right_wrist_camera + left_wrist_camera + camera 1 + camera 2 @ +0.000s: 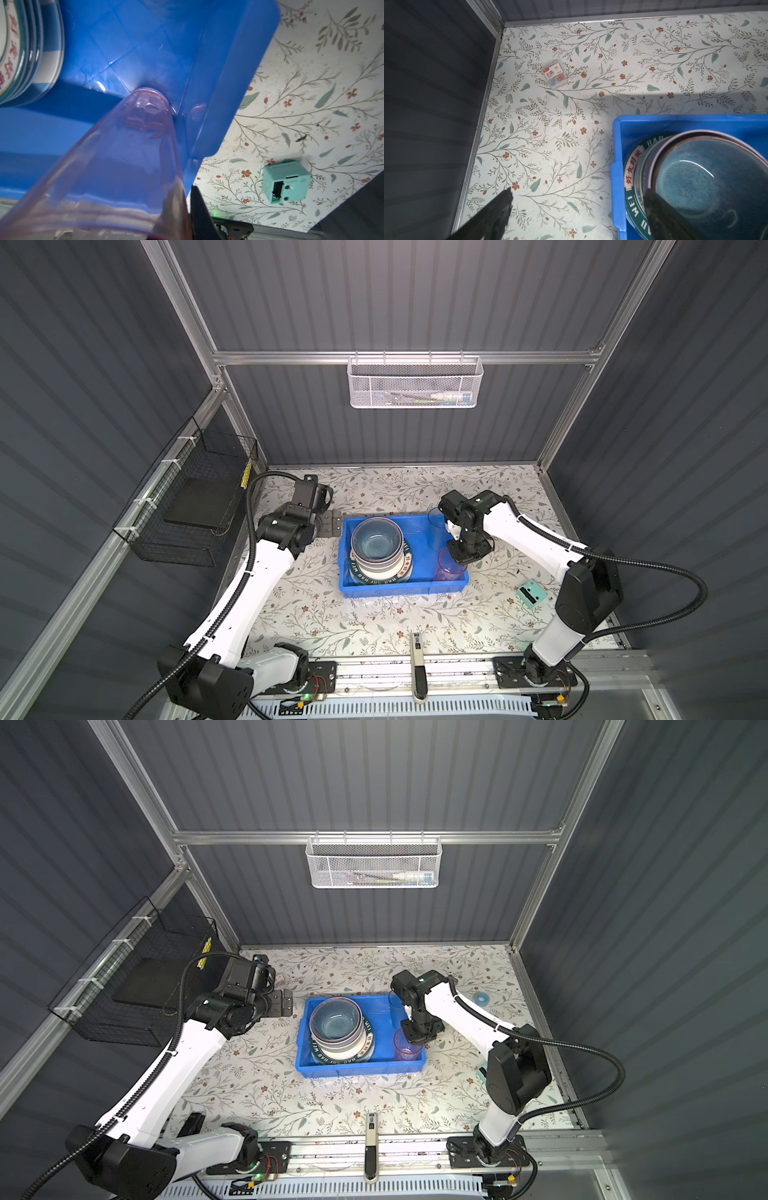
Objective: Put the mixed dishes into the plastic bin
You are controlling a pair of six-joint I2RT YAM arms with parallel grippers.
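Note:
The blue plastic bin (345, 568) (301, 1052) sits mid-table. Its left half holds a stack of bowls (376, 545) (708, 178), grey-blue on top, resting on plates, the uppermost with a green lettered rim (374, 580) (632, 178). A blue tumbler (436, 531) stands at the far right inside. In the near right corner a pink tumbler (449, 570) (124, 155) stands upright on the bin floor. My right gripper (457, 558) (182, 193) pinches its wall, one finger inside and one outside. My left gripper (334, 524) (578, 191) hangs open and empty at the bin's left wall.
A teal block (531, 592) (284, 180) lies right of the bin, and a teal tape roll (482, 997) at the far right. A small clear clip box (554, 73) lies near the back left corner. White mesh basket (413, 383) on the back rail, black wire basket (187, 497) on the left wall.

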